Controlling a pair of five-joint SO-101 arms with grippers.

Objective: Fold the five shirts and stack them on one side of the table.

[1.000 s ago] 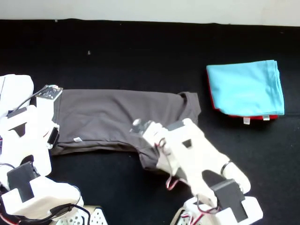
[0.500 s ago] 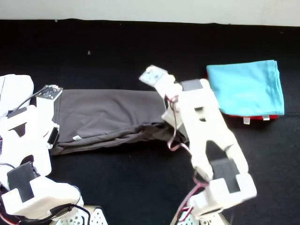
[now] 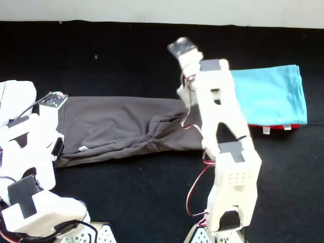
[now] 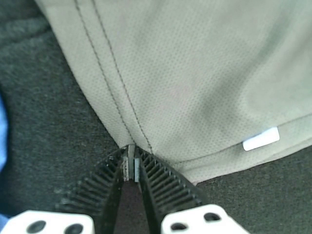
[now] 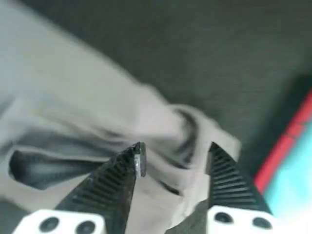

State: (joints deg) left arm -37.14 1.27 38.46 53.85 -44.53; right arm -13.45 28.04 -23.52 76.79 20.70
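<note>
Grey fine-mesh knit shirt (image 3: pixel 116 126) lies as a long band across the middle of the table. Its left end is flat, with a double-stitched hem (image 4: pixel 112 83). Its right end is bunched into soft ridges and folds (image 5: pixel 73 107). A small white tag (image 4: pixel 261 138) sits near the front-left edge.

The left gripper (image 4: pixel 130 156) pinches the hem at the left end, ribbed jaws pressed together on the fabric. The right gripper (image 5: pixel 175 148) hangs over the rumpled right end, ribbed fingers spread apart.

Near that end, a folded light blue shirt (image 3: pixel 268 93) sits squarely on a folded red shirt (image 3: pixel 273 126), which shows as a thin rim. The stack is on the right side of the table.

The matte black table cover (image 3: pixel 126 55) runs bare along the far side and in front between the arm bases.
</note>
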